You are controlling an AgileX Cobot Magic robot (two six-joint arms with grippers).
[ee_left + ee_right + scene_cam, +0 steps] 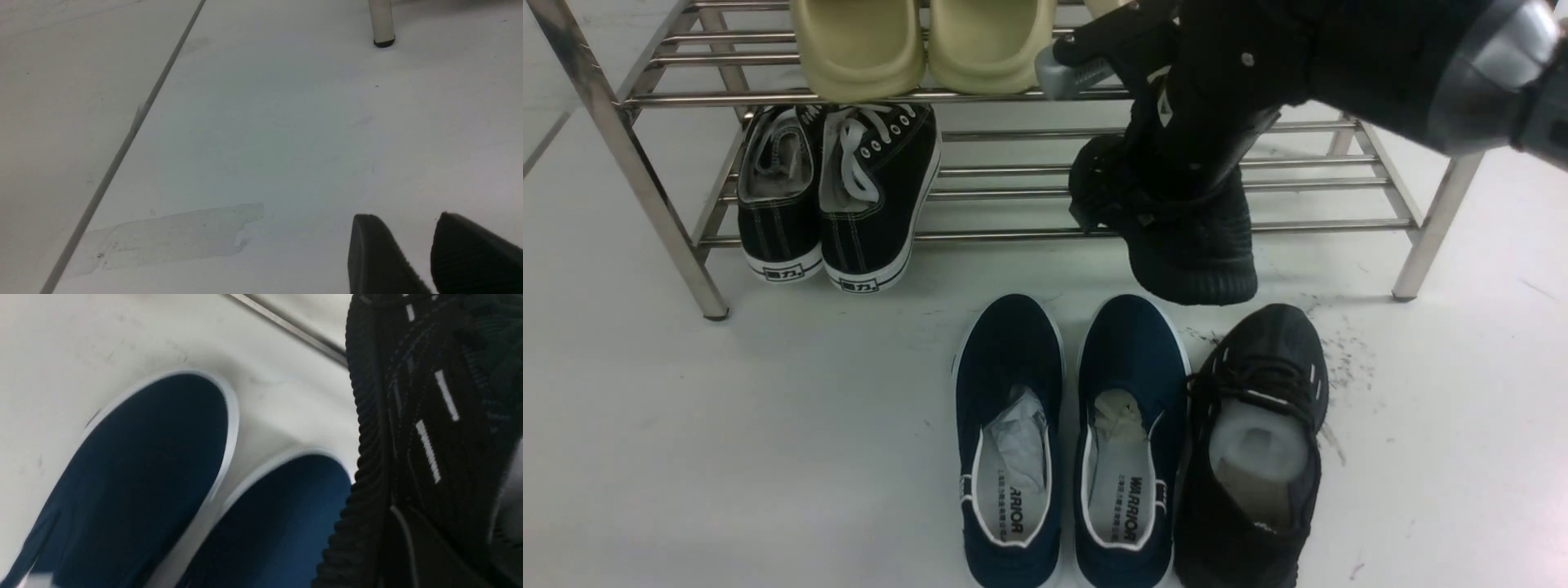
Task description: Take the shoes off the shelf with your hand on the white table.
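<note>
Right claw (1176, 167): bulky matt-black housing, one small round screw (1247, 59), small white marking (1162, 106), grey ribbed block (1074, 75) at side; grey-silver wrist ring (1494, 69).
Left claw (402, 222): two black wedge-shaped fingers (380, 261), finely ribbed.

Shiny steel shelf (1013, 234); matt black knit shoes (1201, 261); smooth, scuffed white table (727, 425).

Soft even light; right wrist view blurred.

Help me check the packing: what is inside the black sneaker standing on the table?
Inside the black sneaker, white stuffing fills the opening up to the laces. The upper covers the toe end, so how far the stuffing reaches cannot be seen.
</note>
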